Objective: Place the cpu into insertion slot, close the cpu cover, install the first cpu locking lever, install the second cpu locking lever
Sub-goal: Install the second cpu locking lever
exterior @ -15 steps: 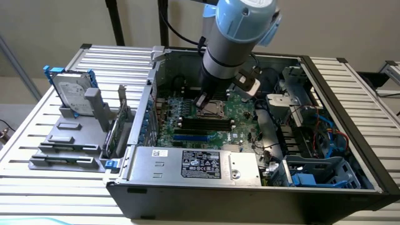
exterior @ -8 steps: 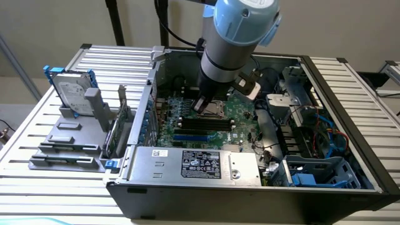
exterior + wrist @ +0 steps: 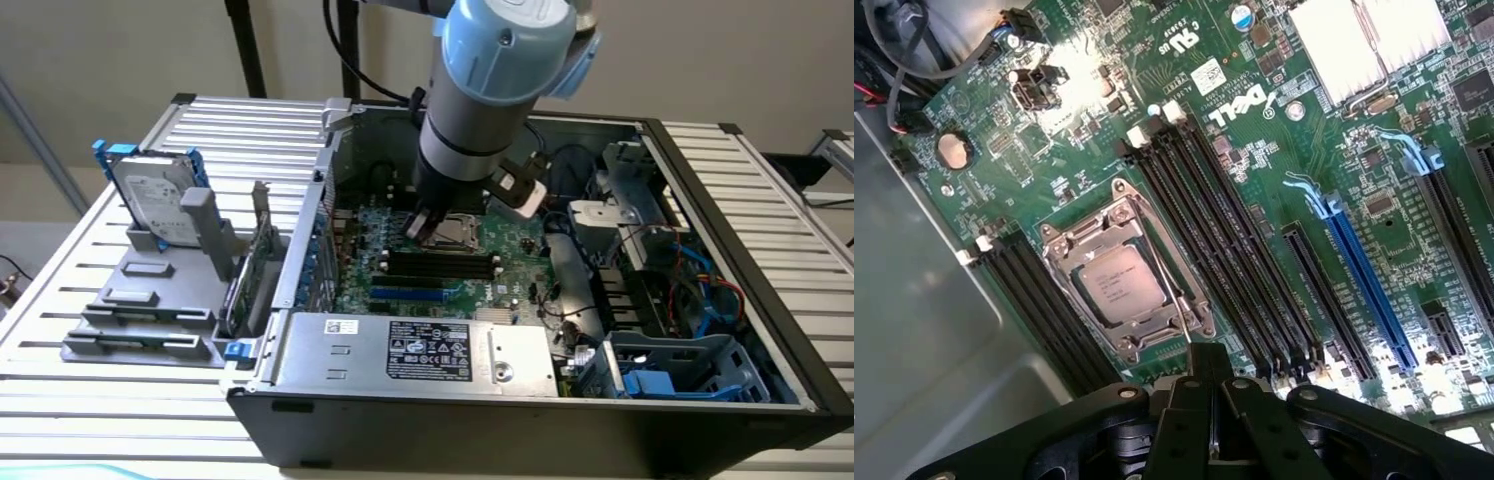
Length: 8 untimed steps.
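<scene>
Silvery cpu [image 3: 1119, 283] seated under closed cpu cover [image 3: 1080, 236].

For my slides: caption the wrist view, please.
Gripper above the motherboard, cpu seated in the insertion slot under the cpu cover.

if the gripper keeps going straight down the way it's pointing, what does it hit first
Probably the cpu cover, closed over the cpu in the insertion slot. The gripper points at the socket's edge nearest it, by the thin lever; depth is unclear.

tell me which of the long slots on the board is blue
The blue expansion slot, the long one running beside a shorter black slot, on the far side of the black memory slots from the cpu.
</scene>
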Each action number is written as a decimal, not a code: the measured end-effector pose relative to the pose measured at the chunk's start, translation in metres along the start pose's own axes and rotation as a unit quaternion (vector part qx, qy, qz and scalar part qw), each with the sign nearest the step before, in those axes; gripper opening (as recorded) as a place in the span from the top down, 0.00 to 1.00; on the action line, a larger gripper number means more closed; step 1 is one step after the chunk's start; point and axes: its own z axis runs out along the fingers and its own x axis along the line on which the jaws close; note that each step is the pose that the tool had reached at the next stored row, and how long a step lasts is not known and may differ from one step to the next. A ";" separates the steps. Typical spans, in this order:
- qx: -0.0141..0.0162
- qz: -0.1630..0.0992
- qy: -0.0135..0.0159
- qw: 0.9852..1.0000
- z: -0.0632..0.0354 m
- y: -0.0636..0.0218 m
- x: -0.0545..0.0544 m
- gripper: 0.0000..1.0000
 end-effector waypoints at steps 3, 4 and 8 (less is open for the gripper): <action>-0.001 0.002 0.001 1.000 0.0053 -0.0020 0.001 0.89; -0.001 0.003 0.001 1.000 0.0069 -0.0029 0.001 0.89; -0.001 0.005 0.001 1.000 0.0128 -0.0059 0.000 0.89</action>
